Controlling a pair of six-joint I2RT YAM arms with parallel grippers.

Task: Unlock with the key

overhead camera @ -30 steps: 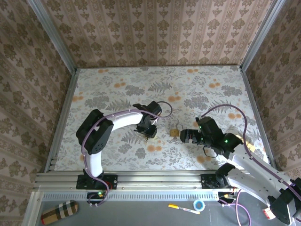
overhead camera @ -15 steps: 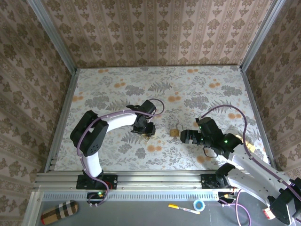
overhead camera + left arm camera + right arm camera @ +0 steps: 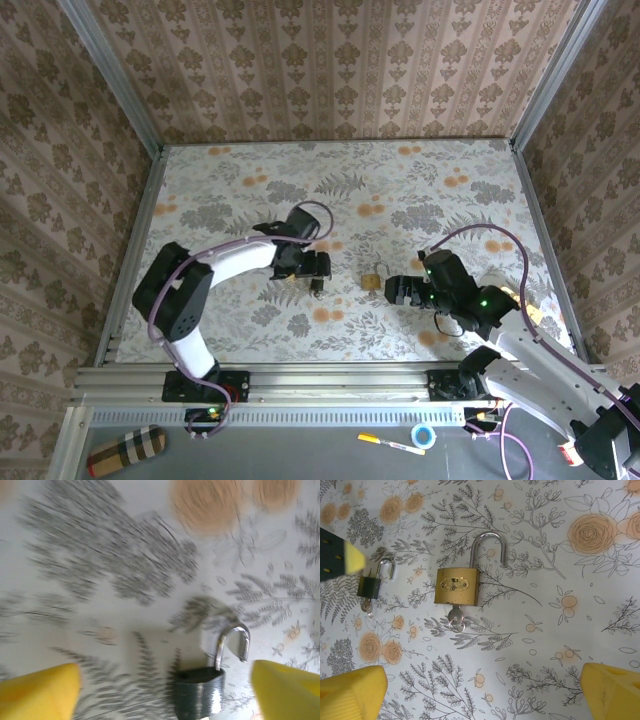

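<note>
A small dark padlock (image 3: 201, 696) lies on the flowered table with its shackle (image 3: 233, 644) swung open. My left gripper (image 3: 165, 700) is open just above it, its yellow fingertips (image 3: 37, 695) wide on either side and touching nothing. In the right wrist view the dark padlock (image 3: 370, 587) has a key (image 3: 366, 606) in its base. A brass padlock (image 3: 457, 586) with an open shackle and a key (image 3: 454, 615) in it lies to its right. My right gripper (image 3: 480, 700) is open and hangs empty, to the right of the brass padlock (image 3: 371, 281). From above, the left gripper (image 3: 312, 268) sits over the dark padlock (image 3: 316, 287).
The table (image 3: 420, 190) is covered in floral paper and walled by patterned panels. A metal rail (image 3: 320, 380) runs along the near edge. The left gripper's finger (image 3: 337, 556) shows at the left of the right wrist view.
My left gripper has opened and let go of the dark padlock, which now lies on the table. The left arm's elbow has swung left. The right arm has barely moved.
</note>
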